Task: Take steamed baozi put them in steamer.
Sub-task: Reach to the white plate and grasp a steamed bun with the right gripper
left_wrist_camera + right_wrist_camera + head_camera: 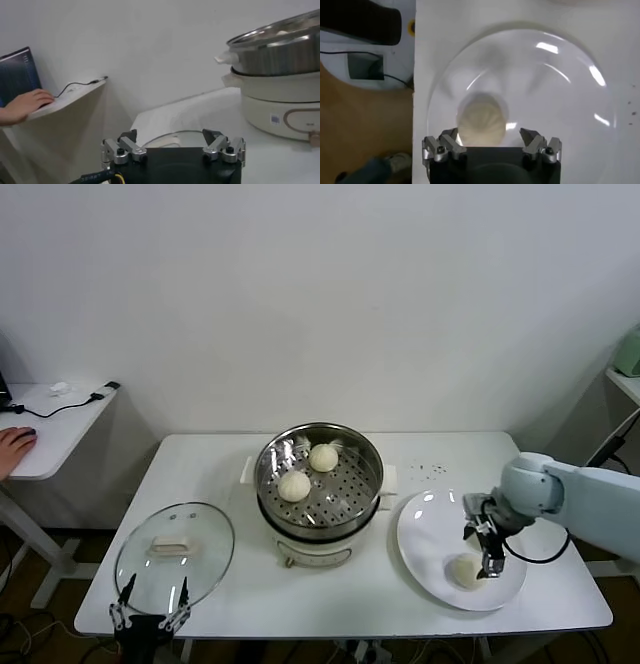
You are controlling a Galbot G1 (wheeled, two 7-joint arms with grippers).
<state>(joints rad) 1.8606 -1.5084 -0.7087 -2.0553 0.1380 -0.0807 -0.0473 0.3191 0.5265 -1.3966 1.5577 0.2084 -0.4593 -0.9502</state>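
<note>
Baozi on plate: one steamed baozi [462, 570] lies on the white plate [430, 529], near its front edge, right of the steamer [368, 459].
Baozi in steamer: two buns [294, 485] already rest on the perforated floor.
Step in hand: picking up the plate bun, as I judge it.
Doing it well: centre the bun between the fingers, come straight down, close gently so the soft dough is not crushed.
Right hand [490, 145]: hovers over the plate bun, pointing down, fingers spread apart, holding nothing.
Left hand [172, 146]: idle at the surface's [200, 474] front left edge by the glass lid [175, 554], fingers apart.
</note>
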